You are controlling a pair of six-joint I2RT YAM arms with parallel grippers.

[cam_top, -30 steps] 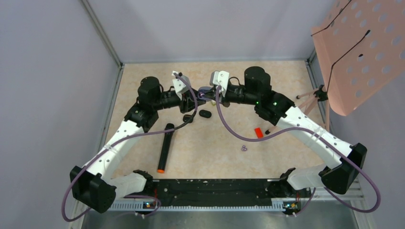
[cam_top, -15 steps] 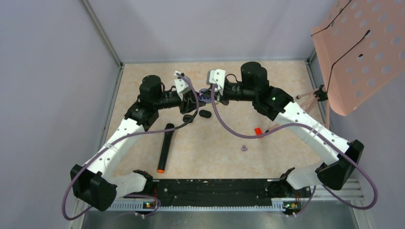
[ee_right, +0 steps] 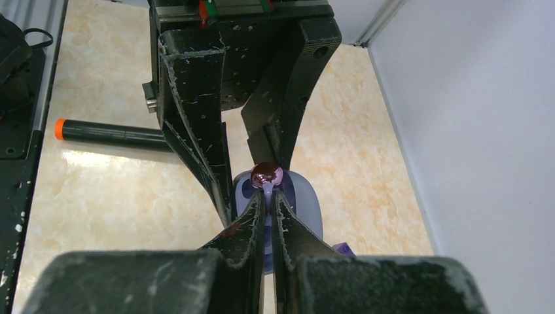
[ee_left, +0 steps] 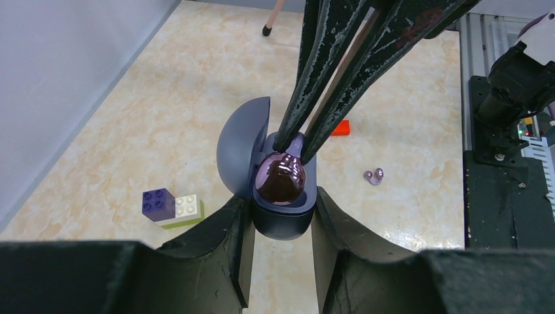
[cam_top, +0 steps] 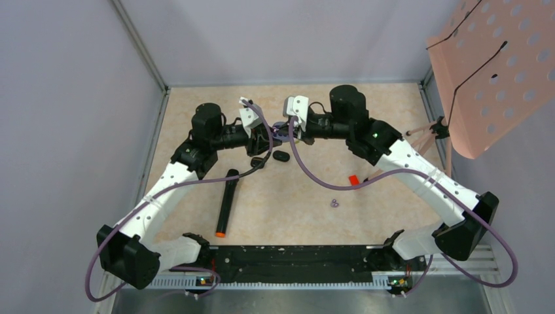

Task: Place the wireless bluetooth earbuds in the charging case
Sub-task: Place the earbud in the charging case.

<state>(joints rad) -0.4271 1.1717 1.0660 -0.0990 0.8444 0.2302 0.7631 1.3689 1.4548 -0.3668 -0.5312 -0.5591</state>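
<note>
Slate-blue case (ee_left: pixel 283 222) (lid (ee_left: pixel 237 154) open) holds glossy earbud (ee_left: pixel 280 180).

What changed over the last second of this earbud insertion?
The right arm shifted slightly left, bringing the right gripper closer to the left gripper, then stopped. No grip changed: the right gripper stays shut on the earbud at the mouth of the charging case, which the left gripper keeps clamped. The marker, red block and purple rings did not move.

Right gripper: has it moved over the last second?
Yes. In the top view the right gripper has shifted slightly left, away from the red block, which stays put.
</note>
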